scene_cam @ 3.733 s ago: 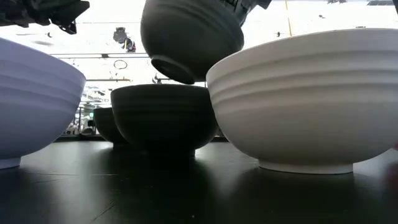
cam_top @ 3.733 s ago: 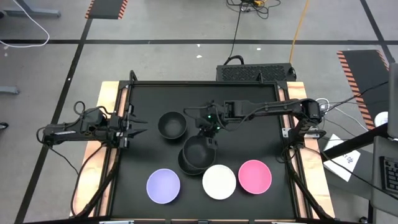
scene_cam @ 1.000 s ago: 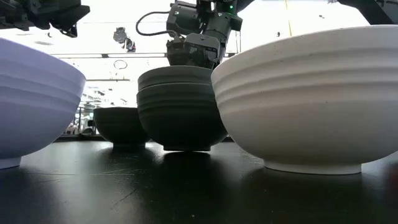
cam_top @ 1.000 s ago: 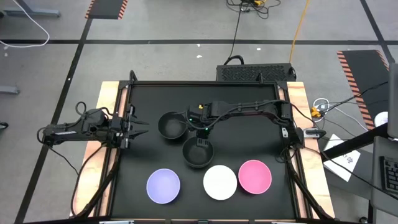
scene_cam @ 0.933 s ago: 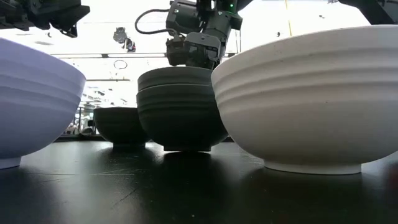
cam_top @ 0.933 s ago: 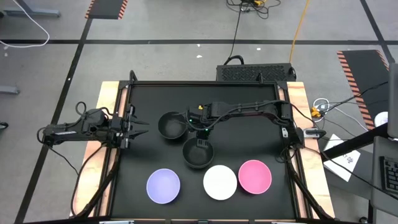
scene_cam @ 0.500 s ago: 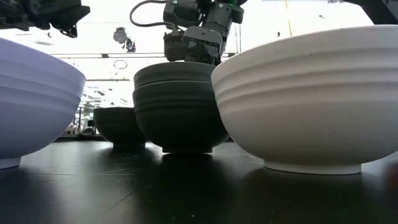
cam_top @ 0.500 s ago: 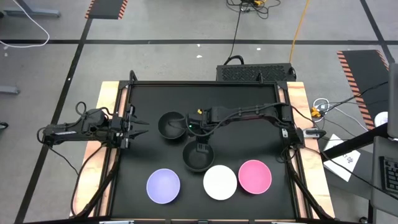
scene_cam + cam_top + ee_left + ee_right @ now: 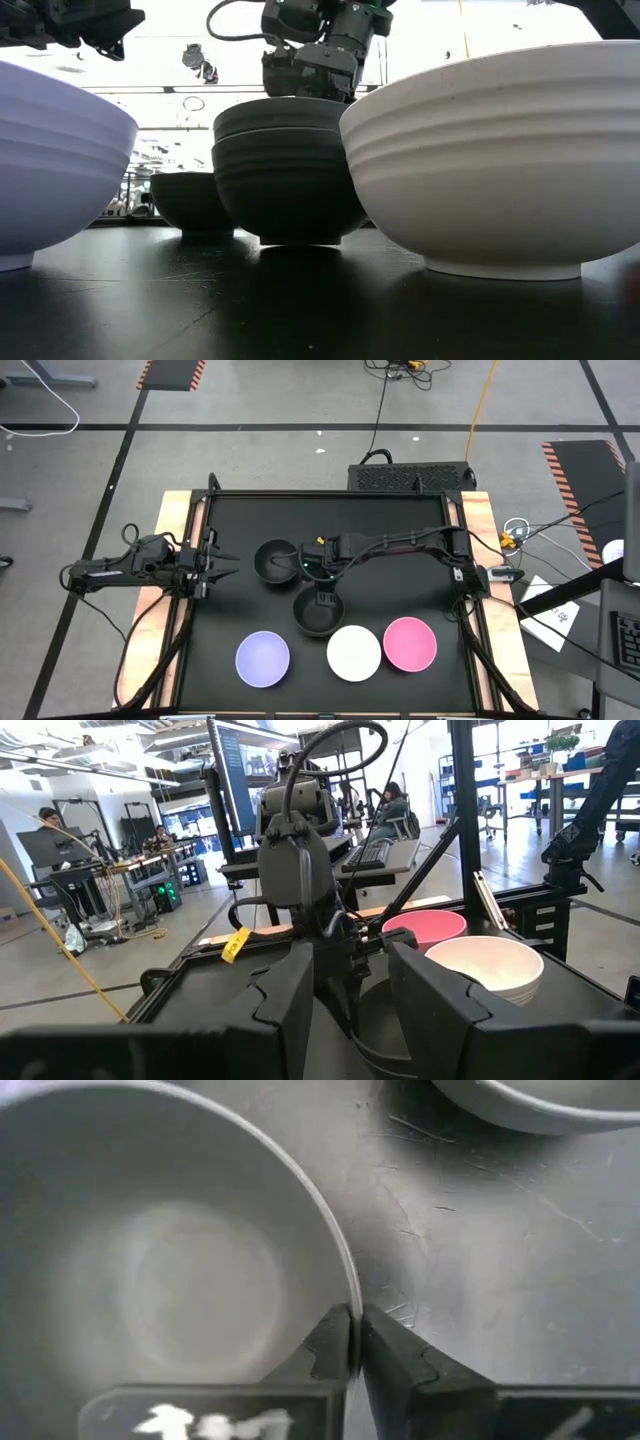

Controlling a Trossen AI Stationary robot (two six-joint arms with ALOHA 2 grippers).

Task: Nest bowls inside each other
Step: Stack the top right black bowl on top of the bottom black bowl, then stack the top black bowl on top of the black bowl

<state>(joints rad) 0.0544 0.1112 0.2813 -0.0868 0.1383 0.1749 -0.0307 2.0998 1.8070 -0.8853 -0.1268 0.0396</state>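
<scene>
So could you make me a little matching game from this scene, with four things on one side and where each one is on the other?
Things:
1. lavender bowl
2. pink bowl
3. right gripper
4. left gripper

Places:
a. pinching the rim of the top black bowl in the nested black pair
b. front row, beside the white bowl, on the right arm's side
c. hovering at the table's left edge
d. front row, on the left arm's side

Pairs: 1-d, 2-b, 3-a, 4-c

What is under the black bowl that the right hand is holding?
Another black bowl sits under the held bowl, which is nested in it. The right hand pinches its rim. The lower bowl's inside is covered.
</scene>
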